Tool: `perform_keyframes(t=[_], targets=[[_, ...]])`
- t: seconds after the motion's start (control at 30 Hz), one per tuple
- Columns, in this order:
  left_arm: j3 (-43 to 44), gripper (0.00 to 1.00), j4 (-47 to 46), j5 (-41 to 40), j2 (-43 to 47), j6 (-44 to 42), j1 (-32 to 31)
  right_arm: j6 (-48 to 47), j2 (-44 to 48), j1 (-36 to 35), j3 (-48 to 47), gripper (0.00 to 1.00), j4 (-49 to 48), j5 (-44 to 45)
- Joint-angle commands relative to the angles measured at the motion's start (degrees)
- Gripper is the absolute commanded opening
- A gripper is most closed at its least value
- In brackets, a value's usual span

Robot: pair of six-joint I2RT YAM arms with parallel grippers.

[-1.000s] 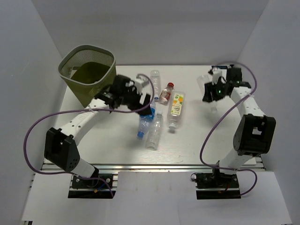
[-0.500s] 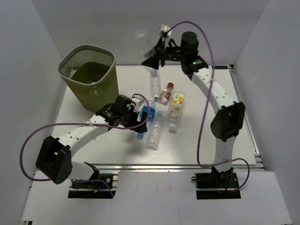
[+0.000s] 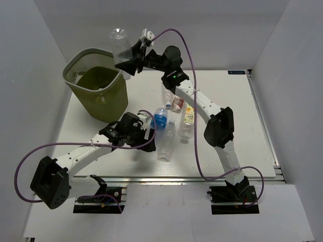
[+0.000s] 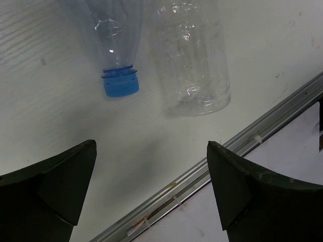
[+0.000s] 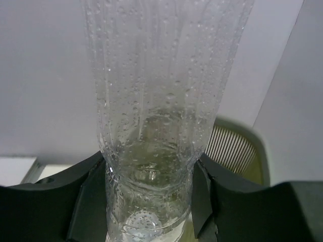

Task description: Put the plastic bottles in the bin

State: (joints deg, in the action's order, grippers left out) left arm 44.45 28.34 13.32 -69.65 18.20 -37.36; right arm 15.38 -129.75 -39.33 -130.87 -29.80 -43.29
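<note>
White table [image 3: 242, 126] and walls [image 3: 227, 30]; right gripper [image 3: 127, 60] grasps clear bottle [image 3: 119, 45], left gripper [image 4: 150, 148] released.

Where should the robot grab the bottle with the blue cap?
Probably at the narrow neck of the blue-capped bottle, coming straight down from above. It lies flat on the table, and a clear bottle lies close beside its wide part.

Label on the juice bottle [image 3: 187, 121] is unreadably small
</note>
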Motion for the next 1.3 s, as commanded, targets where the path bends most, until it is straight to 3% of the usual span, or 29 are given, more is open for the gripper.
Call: perform_keyframes(t=[0.0, 0.2, 0.33, 0.4, 0.47, 0.5, 0.53, 0.63, 0.77, 0.9, 0.93, 1.0, 1.1, 1.17, 1.23, 1.27], targets=[[-1.02, 1.00, -0.82, -0.84, 1.44, 1.49, -0.34, -3.32, -0.67, -2.23, -4.31, 0.17, -8.34, 7.40], [-0.50, 1.00, -0.83, -0.32, 1.44, 2.02, -1.39, -8.86, -3.04, -6.45, -5.80, 0.20, -12.73, 15.24], [-0.50, 1.00, -0.21, -0.31, 1.44, 2.02, -1.40, -14.93, -7.79, -9.09, -10.11, 0.17, -13.35, 25.75], [-0.50, 1.00, 0.40, -0.31, 1.44, 2.54, -1.40, -18.09, -9.99, -9.97, -10.46, 0.23, -14.75, 28.07], [-0.50, 1.00, 0.93, -0.31, 1.44, 2.55, -1.92, -18.54, -11.48, -10.50, -10.72, 0.35, -15.46, 28.96], [-0.50, 1.00, 1.54, -0.31, 1.97, 2.55, -1.92, -18.63, -11.83, -10.94, -10.64, 0.44, -15.64, 29.74], [-0.50, 1.00, 1.55, -0.31, 1.97, 2.55, -1.92, -18.72, -12.36, -11.46, -10.72, 0.66, -15.72, 30.45], [-1.02, 1.00, 2.07, -0.84, 2.49, 2.55, -2.44, -19.42, -12.63, -12.08, -10.90, 0.90, -15.55, 31.24], [-0.51, 1.00, 0.33, -1.90, 1.89, 3.07, -2.45, -20.03, -11.05, -11.73, -9.93, 0.90, -15.37, 31.51], [0.02, 1.00, -4.33, -3.12, -0.75, 3.07, -2.45, -20.91, -3.69, -9.98, -7.48, 0.90, -13.88, 33.27], [0.03, 1.00, -6.61, -3.13, -1.71, 3.07, -2.45, -21.17, -2.45, -9.45, -5.82, 0.89, -13.53, 33.96], [0.03, 1.00, -9.16, -3.13, -4.86, 3.07, -2.98, -20.74, 2.99, -7.09, -4.40, 0.65, -7.31, 37.30], [0.55, 1.00, -13.91, -2.60, -8.47, 3.07, -3.59, -18.11, 9.06, -2.36, 1.04, 0.00, 2.45, 42.58], [1.95, 1.00, -14.71, -5.39, -11.99, 3.07, -4.30, -16.52, 15.74, 1.86, 7.25, 0.00, 12.52, 42.94], [3.71, 1.00, -15.24, -7.77, -13.75, 2.46, -4.82, -17.04, 23.08, 3.81, 11.84, 0.07, 19.56, 40.59], [3.72, 1.00, -15.85, -10.48, -14.28, 2.46, -4.82, -17.31, 25.14, 6.70, 20.22, 0.10, 21.61, 40.04]])
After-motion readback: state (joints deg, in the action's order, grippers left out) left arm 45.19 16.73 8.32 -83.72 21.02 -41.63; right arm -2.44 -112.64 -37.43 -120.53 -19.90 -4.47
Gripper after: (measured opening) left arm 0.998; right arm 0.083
